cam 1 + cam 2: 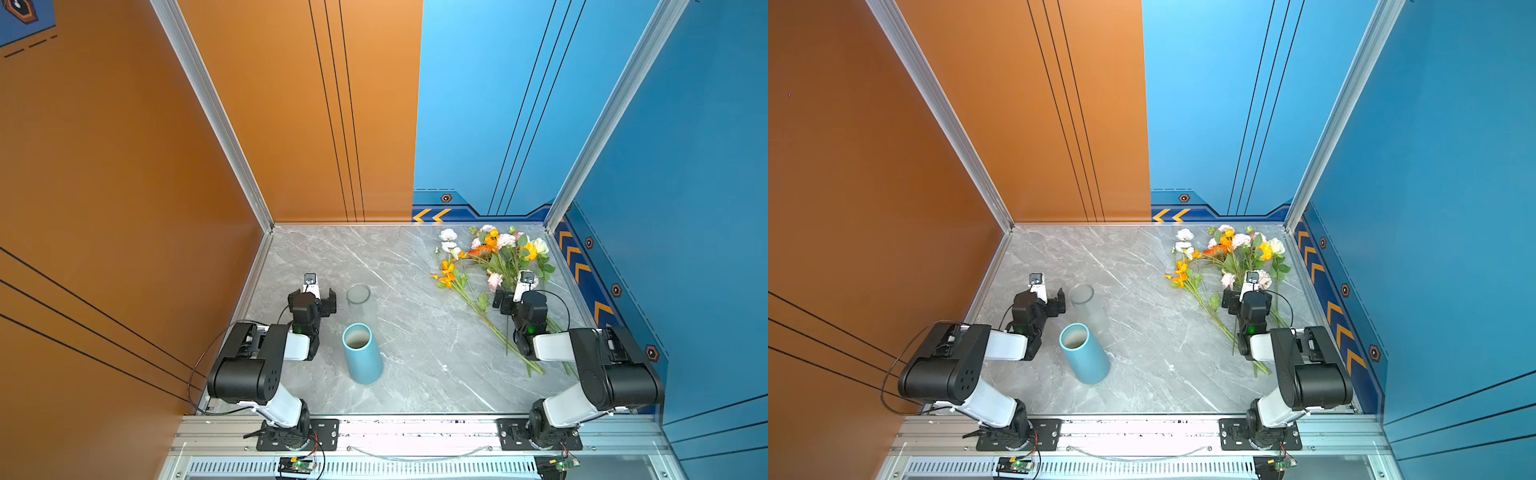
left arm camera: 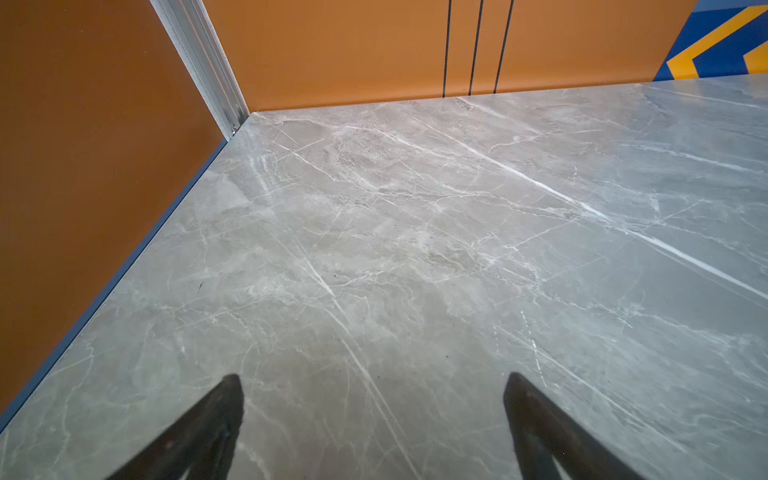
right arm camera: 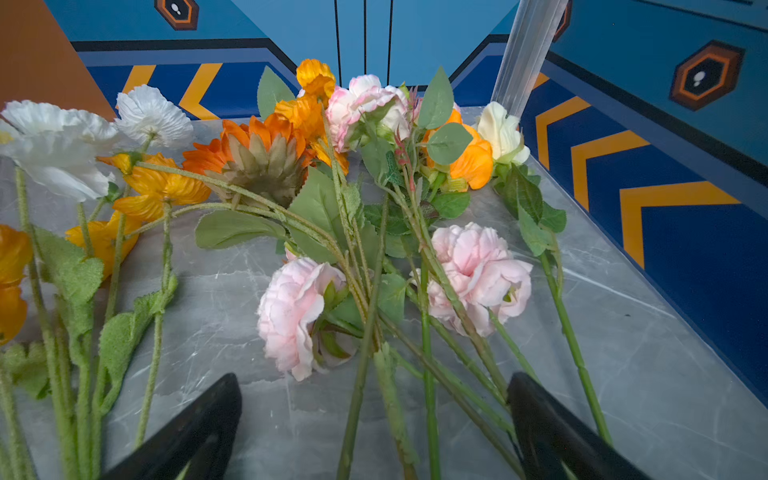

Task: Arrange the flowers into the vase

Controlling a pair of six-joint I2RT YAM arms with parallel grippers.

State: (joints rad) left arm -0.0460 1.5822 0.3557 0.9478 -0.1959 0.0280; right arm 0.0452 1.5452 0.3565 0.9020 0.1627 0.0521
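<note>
Nearest, left of centre: light-blue cylindrical vase (image 1: 362,353). Stands upright on the grey marble tabletop (image 1: 407,270), mouth up and empty. So placed, by judgement, to take stems lowered in from above.

Just beyond it: clear glass cylinder (image 1: 358,296), also upright and empty. Cannot tell which of the two serves as the intended vessel.

Left of the glass cylinder: left gripper (image 2: 372,382). Jaws spread wide, nothing between them, only bare marble beneath. Parked beside the vessels, probably to steady one during insertion.

Right side, similar depth: right gripper (image 3: 374,382). Jaws fully apart, holding nothing. Poised low over the crossed green stems, straddling several. Spread wide to close on a thin stem, but liable to catch more than one.

Right side, running to the far corner: long green-stemmed artificial flowers (image 1: 494,257), with orange, white, pink and cream blooms. Lie flat in a loose fan, stem ends near, blooms far, well apart from the vase. None yet in the vase.
</note>
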